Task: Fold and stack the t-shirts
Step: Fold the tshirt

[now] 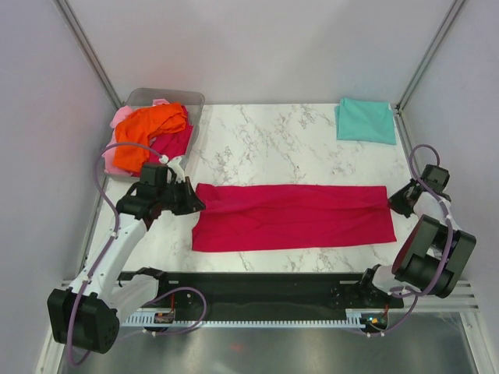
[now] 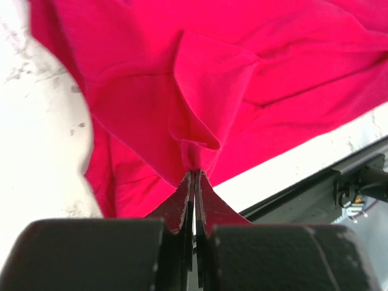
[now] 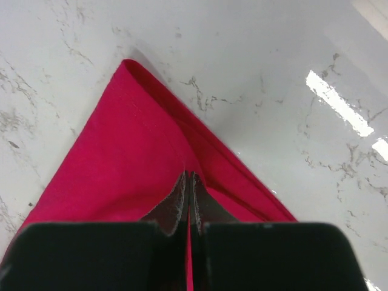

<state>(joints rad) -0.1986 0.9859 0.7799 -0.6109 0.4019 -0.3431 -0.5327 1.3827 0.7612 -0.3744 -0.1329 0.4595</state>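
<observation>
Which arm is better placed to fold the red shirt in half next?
Probably left. The left gripper and right gripper each pinch an end of the red shirt; carrying the left end rightwards lands it nearer the teal shirt.

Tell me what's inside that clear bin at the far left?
An orange t-shirt lies on top of a pink t-shirt and a magenta t-shirt. Anything beneath them in the bin is covered.
</observation>
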